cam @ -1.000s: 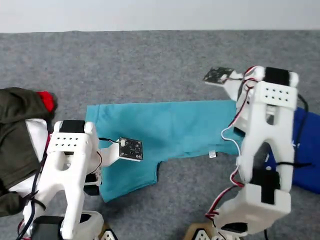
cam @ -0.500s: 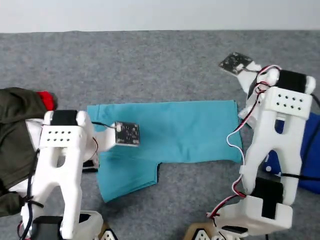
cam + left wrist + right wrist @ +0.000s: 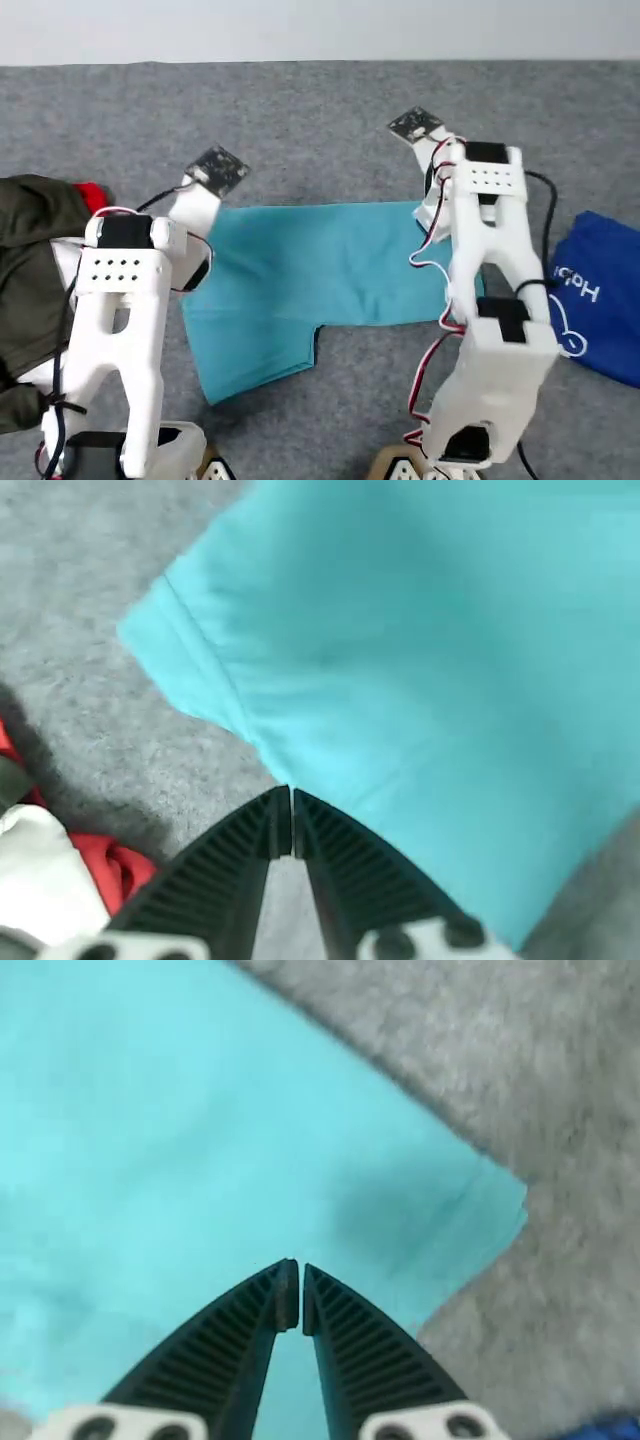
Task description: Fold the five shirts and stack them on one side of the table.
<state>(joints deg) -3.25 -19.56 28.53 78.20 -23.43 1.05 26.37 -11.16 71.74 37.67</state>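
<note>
Left gripper (image 3: 291, 805) is closed and empty at one far corner of the teal shirt (image 3: 320, 275). Right gripper (image 3: 297, 1295), likewise closed, is over the other. The shirt lies mid-table (image 3: 300, 120). Judging from this, both should open, pinch the 2 corners simultaneously, and fold evenly.

One teal shirt (image 3: 320, 265), one blue bag (image 3: 600, 300), one clothes heap (image 3: 30, 270), two arms (image 3: 115, 330) (image 3: 495, 300)

Teal shirt (image 3: 330, 265): smooth matt cloth. Table (image 3: 300, 110): rough grey felt-like fabric.
</note>
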